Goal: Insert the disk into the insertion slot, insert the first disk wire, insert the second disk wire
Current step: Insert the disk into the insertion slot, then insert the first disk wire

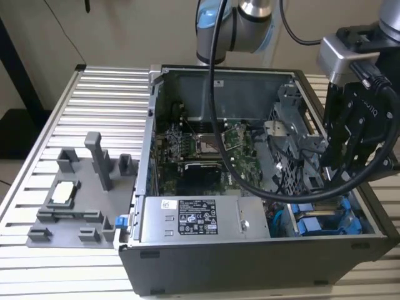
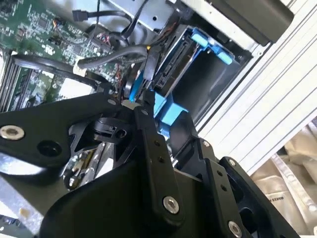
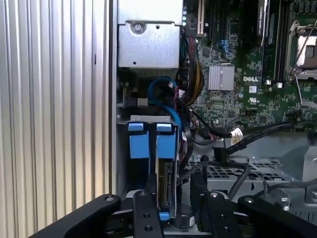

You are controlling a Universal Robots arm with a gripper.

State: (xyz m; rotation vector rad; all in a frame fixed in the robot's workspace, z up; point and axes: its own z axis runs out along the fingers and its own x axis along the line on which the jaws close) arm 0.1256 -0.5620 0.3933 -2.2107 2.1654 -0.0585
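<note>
Disk [image 3: 167,179]: standing on edge in its bright blue carrier, sitting down inside the insertion slot [image 3: 146,118] at the near corner of the open computer case [image 1: 250,265] on the exterior view's right, lying alongside a second blue tab [image 3: 138,145] in the same bay. Pincer [image 3: 173,182]: hanging over that corner of the case, reaching down into it, straddling the exposed end of the disk with black fingers [image 3: 150,184] standing apart, one finger sitting just beside the blue carrier, a gap showing on the other side; gripping nothing as far as both wrist views are showing, contact with the carrier being impossible to tell. Blue cable [image 3: 161,88]: looping in the gap between the slot and the power-supply box [image 3: 148,47]. Black wires [image 3: 218,133]: trailing across the edge of the motherboard [image 1: 206,150] beside the perforated cage [image 3: 237,171], ending in a black plug [image 3: 236,133], lying near the disk but apart from it. Motherboard: lying flat on the floor of the case, taking up its middle. Case: resting on its side, lid off, on the ribbed metal desk [image 1: 106,94]. Grey fixture tray [image 1: 75,209]: sitting on the desk toward the exterior view's left, well apart from the pincer, carrying a small pale square part [image 1: 64,190].
</note>
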